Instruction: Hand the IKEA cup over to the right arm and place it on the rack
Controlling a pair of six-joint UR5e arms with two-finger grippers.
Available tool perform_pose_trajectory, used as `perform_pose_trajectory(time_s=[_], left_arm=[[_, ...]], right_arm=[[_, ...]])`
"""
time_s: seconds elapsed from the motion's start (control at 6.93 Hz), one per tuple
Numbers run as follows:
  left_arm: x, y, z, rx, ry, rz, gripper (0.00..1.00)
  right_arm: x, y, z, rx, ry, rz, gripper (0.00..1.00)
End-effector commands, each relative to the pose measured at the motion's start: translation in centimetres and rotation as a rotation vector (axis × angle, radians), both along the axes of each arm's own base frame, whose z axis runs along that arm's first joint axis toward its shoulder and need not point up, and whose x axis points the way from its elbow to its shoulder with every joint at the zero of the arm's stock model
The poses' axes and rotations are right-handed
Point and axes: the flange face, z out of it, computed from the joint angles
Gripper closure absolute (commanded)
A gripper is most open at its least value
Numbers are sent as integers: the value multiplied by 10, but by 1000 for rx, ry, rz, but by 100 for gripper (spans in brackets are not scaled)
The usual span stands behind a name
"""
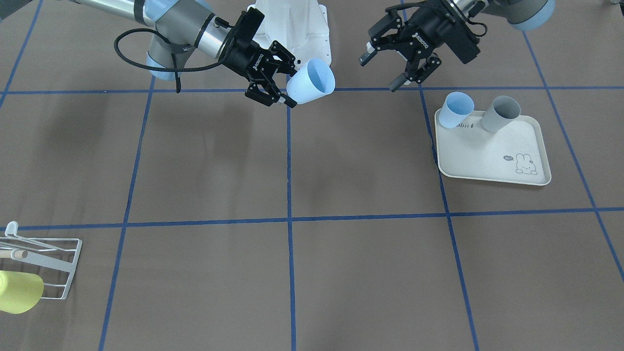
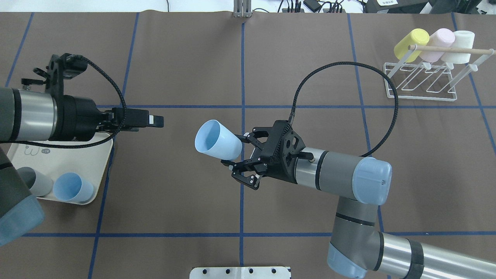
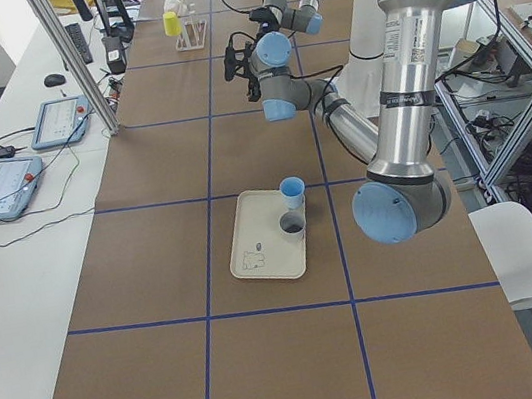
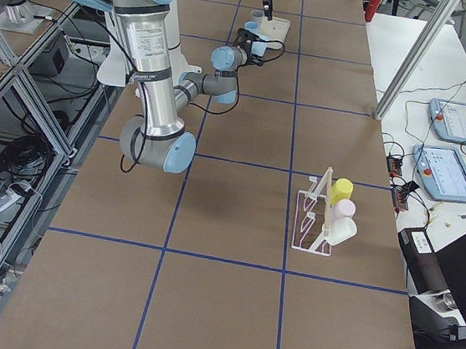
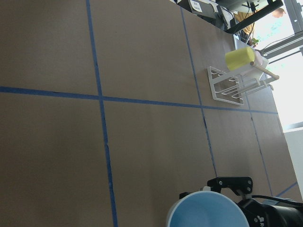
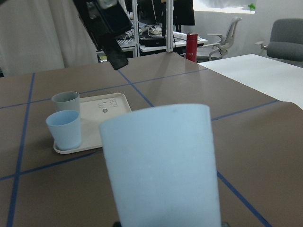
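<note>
- Two sets of fingers showed in the front-facing view. The right fingers (image 1: 267, 95) were clamped on the base of the pale blue IKEA cup (image 1: 312, 82). Its mouth pointed away from them toward the left fingers (image 1: 418, 72), which were spread wide, held nothing and hung well apart from the cup. I judged the transfer done.
- Overhead, the cup jutted sideways from the right fingers, gripped low, probably to leave its mouth free for a rack bar. The rack (image 2: 420, 83) stood well behind those fingers, beyond their arm's elbow, and carried a yellow cup (image 2: 410, 42) among others.
- From the left wrist, the cup's open mouth and the right fingers showed at the bottom edge, with the rack far beyond it.
- From the right wrist, the cup filled the centre. Past it lay a cream tray (image 6: 113, 118) holding a spare blue cup (image 6: 64, 130) and a grey cup (image 6: 66, 101), near the left fingers.
- Both side views showed the fingers too small to judge.
</note>
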Motion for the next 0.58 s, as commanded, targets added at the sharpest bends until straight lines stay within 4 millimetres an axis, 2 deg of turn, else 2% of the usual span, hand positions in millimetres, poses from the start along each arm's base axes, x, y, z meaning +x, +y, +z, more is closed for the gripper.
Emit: perform_pose_trajectory(time_s=[0.0,0.14,0.29,0.43], left_arm=[[-50,-12,60,103,-250,-38,0],[-92,-15,102,184,-375,-55,0],[-136,-15,139,291,-505,-61,0],[-190,-21,172,375,-626,-80,0]], right_arm=[[31,-38,-16,-102,236,77,100],[59,-58,-23,-128,362,121,100],[81,-70,-23,-92,521,140,100],[113,-96,-14,-67,681,180,100]])
